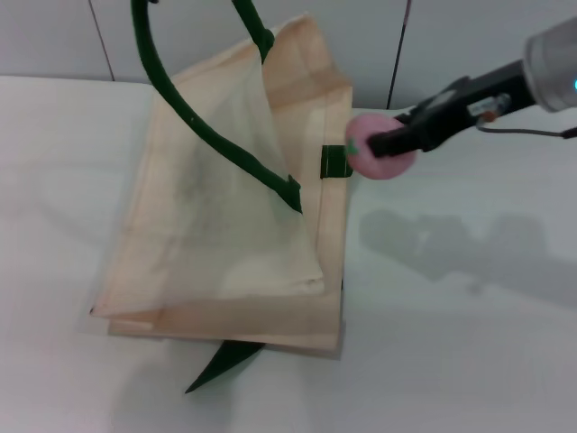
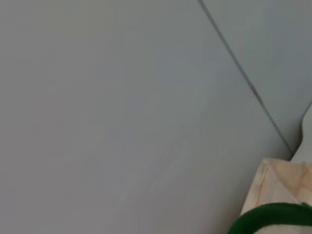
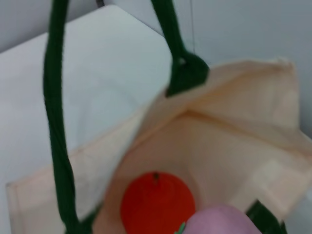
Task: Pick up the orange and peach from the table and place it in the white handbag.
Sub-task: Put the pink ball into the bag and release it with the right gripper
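Note:
The white handbag (image 1: pixel 225 244) lies on the table with its upper side lifted by a dark green strap (image 1: pixel 194 117) that runs out of the top of the head view. My right gripper (image 1: pixel 379 144) is shut on the pink peach (image 1: pixel 383 167), holding it in the air at the bag's open right edge. In the right wrist view the orange (image 3: pixel 157 202) rests inside the open handbag (image 3: pixel 229 146), with the peach (image 3: pixel 219 222) just above the mouth. My left gripper is out of view; the left wrist view shows mostly grey wall, with a bag corner (image 2: pixel 273 180) and strap (image 2: pixel 273 214).
The white table (image 1: pixel 469 343) stretches to the right and front of the bag. A second green strap end (image 1: pixel 221 361) pokes out from under the bag's near edge. A grey panelled wall (image 1: pixel 54 36) stands behind the table.

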Controlling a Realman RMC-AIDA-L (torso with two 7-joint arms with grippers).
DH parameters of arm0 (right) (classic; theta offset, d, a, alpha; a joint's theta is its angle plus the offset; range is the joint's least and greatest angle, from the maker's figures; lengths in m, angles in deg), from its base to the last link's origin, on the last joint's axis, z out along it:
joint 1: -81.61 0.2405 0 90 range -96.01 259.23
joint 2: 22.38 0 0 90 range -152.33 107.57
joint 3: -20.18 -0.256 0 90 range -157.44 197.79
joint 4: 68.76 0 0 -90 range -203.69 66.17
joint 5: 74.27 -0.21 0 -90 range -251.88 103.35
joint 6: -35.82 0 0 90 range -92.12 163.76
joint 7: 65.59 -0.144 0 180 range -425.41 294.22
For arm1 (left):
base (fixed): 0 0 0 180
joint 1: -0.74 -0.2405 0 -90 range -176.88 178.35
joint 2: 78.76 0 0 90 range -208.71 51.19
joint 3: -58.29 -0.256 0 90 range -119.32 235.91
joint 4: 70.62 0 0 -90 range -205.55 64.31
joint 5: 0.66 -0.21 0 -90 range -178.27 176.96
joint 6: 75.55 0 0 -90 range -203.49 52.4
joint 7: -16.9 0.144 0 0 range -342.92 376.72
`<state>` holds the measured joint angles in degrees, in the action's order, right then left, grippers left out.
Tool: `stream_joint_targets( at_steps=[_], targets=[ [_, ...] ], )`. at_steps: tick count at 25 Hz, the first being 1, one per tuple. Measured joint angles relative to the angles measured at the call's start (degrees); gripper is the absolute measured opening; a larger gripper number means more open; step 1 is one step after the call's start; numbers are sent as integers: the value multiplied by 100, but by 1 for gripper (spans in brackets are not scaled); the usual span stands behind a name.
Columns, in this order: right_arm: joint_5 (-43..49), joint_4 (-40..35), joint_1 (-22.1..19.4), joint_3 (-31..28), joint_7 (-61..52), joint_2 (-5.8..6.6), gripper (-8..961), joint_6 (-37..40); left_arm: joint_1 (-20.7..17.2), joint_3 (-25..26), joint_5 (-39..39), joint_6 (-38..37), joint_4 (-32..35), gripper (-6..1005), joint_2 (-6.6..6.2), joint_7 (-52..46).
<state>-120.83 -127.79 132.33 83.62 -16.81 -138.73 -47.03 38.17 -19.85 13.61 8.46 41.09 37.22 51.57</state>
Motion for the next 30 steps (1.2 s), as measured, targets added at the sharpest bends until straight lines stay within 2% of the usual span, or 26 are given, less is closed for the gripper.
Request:
stream_joint_targets(
  at_steps=[5, 16, 30],
  targets=[
    [-667, 628, 298, 250, 216, 2, 419, 554, 56, -172, 12, -78, -44, 134, 17, -71],
    [-1196, 1644, 782, 317, 741, -1, 413, 1213, 171, -646, 24, -211, -39, 134, 20, -361],
    [-1173, 2119, 829, 461, 1000, 31, 409, 1817, 187, -823, 6, -214, 227, 134, 17, -480]
  ],
)
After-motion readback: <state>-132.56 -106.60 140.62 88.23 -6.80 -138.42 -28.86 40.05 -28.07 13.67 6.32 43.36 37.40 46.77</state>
